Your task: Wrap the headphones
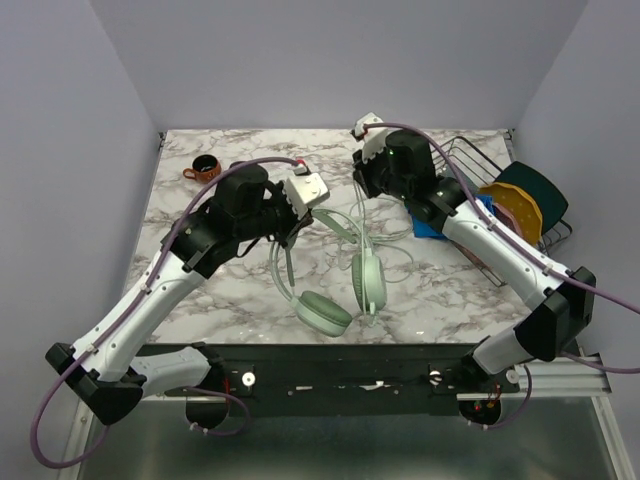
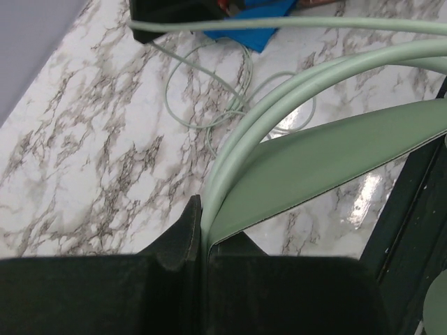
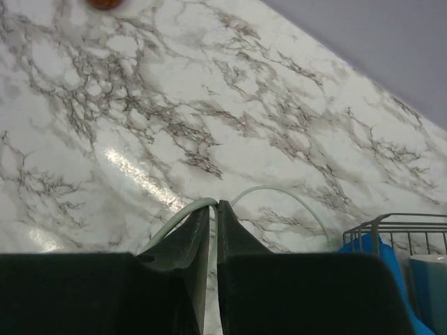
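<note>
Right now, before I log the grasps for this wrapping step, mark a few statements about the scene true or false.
1. The left jaws are shut on the slim headband of the pale mint-green over-ear headphones. True.
2. The right jaws are open and hold nothing. False: they are shut on the thin pale-green cable.
3. The small brown mug stands inside the black wire rack. False: it stands on the white marbled table, apart from the rack, at the far corner on the left arm's side.
4. The rack sits on the right arm's side. True.

Headphones (image 1: 368, 278) clutter centre; dish rack (image 1: 468, 152) apparently blocks right.
</note>
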`<state>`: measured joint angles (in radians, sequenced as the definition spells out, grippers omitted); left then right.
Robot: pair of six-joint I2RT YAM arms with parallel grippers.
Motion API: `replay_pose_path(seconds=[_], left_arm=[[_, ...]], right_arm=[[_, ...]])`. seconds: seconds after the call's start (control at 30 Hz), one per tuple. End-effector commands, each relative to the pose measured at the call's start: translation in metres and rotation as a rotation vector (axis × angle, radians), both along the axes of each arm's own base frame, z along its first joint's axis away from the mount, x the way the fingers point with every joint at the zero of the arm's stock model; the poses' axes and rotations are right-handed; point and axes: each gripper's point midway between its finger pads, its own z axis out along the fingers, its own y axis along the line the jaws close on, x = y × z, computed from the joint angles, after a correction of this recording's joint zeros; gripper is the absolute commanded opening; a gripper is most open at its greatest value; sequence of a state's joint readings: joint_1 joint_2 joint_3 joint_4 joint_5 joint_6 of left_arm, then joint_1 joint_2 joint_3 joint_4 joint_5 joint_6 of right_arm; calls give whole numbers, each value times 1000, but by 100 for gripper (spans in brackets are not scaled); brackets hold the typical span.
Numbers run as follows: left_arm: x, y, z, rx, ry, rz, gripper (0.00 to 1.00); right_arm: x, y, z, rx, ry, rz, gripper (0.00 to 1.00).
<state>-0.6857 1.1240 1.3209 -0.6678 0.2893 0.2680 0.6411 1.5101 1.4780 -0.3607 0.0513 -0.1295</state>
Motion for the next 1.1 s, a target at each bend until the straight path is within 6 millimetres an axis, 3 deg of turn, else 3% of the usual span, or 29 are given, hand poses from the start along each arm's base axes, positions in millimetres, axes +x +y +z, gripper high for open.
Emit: replay_pose_path(seconds=[0.0,0.17,0.37,0.43,0.53,0.6,0.63,0.67,0.93,1.07], left_arm=[[-12,-7,58,-224,57,-5,0],[2,6,85,-330,87,121,0],[24,35,116,-430,55,277,0],[29,44,132,-464,29,331,0],[36,57,149,-502,9,409,0],[42,68,155,-514,-13,467,0],[43,71,160,-524,-27,481,0],[46,74,162,-531,-32,507,0],[53,97,195,-623,-67,620,0],[62,112,201,-674,-51,700,0]], right_arm=[[-9,26,-14,100,-3,140,27],[-14,47,-26,178,19,229,41],[-12,59,-42,264,58,227,51],[-11,61,-61,264,101,216,53],[-14,65,-84,279,159,217,54],[-15,69,-88,311,173,216,54],[-18,67,-101,311,197,211,54],[-17,70,-98,337,180,215,54],[-27,68,-136,386,257,162,54],[-35,76,-150,366,270,158,54]])
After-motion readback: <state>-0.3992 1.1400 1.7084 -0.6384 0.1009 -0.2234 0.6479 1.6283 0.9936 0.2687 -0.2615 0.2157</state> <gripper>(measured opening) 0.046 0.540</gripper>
